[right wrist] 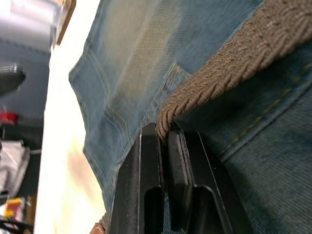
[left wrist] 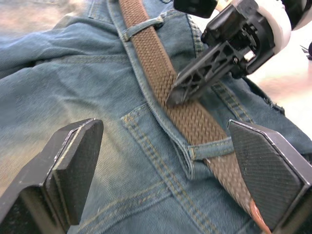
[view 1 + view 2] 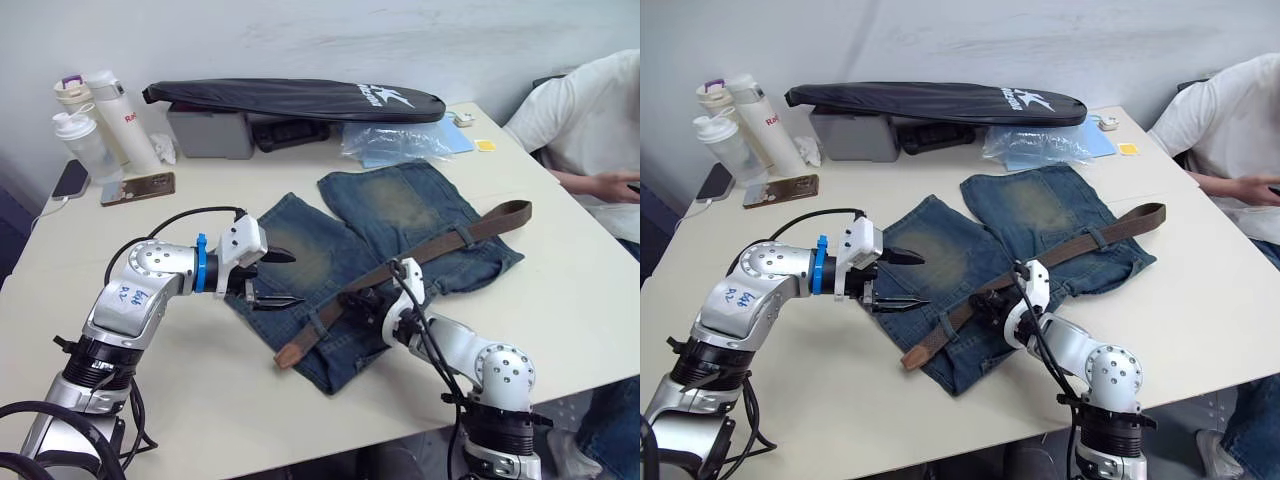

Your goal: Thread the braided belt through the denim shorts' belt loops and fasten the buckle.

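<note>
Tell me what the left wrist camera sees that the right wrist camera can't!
Left wrist view alone: the left gripper open above the shorts, and two belt loops with the belt through them.

Both views: the right gripper shut on the belt's edge, plus the table beside the shorts.

Also in both: belt and shorts.

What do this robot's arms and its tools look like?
Both arms are silver-grey metal with rounded, bolt-studded joints and loose black cables. The left arm carries a blue ring at the wrist and a white label with blue writing. Each white wrist block ends in a tool of two black fingers: left tool, right tool.
</note>
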Available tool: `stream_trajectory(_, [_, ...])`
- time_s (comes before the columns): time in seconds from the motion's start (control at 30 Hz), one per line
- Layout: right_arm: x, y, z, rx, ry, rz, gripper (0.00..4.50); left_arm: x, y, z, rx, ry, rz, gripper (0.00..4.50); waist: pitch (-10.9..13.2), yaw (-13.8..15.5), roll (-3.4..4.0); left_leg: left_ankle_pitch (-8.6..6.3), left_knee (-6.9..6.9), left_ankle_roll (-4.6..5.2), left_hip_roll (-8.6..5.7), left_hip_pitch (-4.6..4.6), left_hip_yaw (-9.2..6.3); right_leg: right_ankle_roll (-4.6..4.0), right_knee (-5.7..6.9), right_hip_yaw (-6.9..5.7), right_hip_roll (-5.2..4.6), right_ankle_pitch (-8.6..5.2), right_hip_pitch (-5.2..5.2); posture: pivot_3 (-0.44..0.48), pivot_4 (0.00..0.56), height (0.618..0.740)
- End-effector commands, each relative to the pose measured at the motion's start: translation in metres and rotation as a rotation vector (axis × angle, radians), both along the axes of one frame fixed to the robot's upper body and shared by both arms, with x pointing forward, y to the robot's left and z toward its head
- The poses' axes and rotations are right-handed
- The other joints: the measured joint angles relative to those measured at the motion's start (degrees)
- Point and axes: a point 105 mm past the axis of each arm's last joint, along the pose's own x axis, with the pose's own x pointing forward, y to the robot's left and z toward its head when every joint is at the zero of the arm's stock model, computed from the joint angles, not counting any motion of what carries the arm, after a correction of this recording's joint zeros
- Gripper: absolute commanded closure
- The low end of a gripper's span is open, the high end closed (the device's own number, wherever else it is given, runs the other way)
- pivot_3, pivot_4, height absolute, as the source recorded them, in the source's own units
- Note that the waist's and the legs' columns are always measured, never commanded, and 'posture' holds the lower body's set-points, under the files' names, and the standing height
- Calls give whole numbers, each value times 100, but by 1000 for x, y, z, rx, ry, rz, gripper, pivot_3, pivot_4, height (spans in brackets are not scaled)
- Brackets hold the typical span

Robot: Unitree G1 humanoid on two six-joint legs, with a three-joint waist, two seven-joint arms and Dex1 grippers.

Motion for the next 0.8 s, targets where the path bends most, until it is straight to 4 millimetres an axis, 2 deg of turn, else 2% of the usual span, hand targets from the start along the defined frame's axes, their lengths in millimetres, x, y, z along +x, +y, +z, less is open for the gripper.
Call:
stream_trajectory(0.03, [-9,-1,-15,-73,24,61,4093,-1,-3,10,4,-49,-25,0,0,2,1,0,1,0,0,0,0,0,0,0,0,0,0,0,150,622])
stream_trajectory(0.07, [-12,-4,-12,-92,-1,86,3695,-2,-3,9,6,-48,-27,0,-1,5,5,0,2,1,0,0,-1,-1,1,-1,0,0,0,0,150,622])
stream_trajectory(0.1, [-16,-6,-7,-108,-27,114,3518,-2,-3,9,8,-46,-29,0,2,8,11,1,2,2,0,-1,-1,-2,2,-1,1,-1,0,0,150,622])
stream_trajectory(0.23, [-24,-17,11,-139,-112,166,1653,-2,-3,7,12,-41,-34,0,11,56,16,0,2,3,-4,-1,-1,-2,0,1,3,-1,-5,0,150,622])
stream_trajectory(0.33, [-32,-34,34,-196,-214,215,308,-5,-2,2,26,-11,-53,0,19,158,28,-1,0,5,-6,-5,-1,-3,-10,3,-2,-1,-5,0,150,622])
stream_trajectory(0.37, [-34,-37,41,-226,-251,237,93,-7,-2,0,29,6,-60,0,23,167,31,-2,5,5,-10,-7,1,-4,-13,7,-4,-1,-3,0,150,622])
stream_trajectory(0.53, [-48,-53,66,-471,-469,379,93,-23,3,-1,18,104,-91,0,35,181,39,-4,-10,9,-23,-17,8,-6,-59,37,-6,1,7,0,150,622])
stream_trajectory(0.57, [-51,-52,73,-466,-518,408,93,-27,4,0,17,113,-99,0,50,190,40,-4,-13,13,-27,-18,6,-4,-65,38,-4,2,16,0,150,622])
stream_trajectory(0.67, [-59,-54,88,-569,-675,539,93,-32,13,0,-4,208,-16,0,65,186,21,-6,-27,47,-22,10,-1,0,-141,9,8,2,94,0,150,622])
stream_trajectory(0.73, [-65,-60,85,-653,-680,657,93,-46,23,-4,21,306,15,0,76,184,29,-6,-33,48,-18,9,-4,4,-142,0,11,3,94,0,150,622])
stream_trajectory(0.8, [-68,-68,83,-714,-671,748,93,-60,36,-17,110,426,93,0,94,165,23,-4,-49,49,-18,12,-12,10,-146,0,9,5,91,0,150,622])
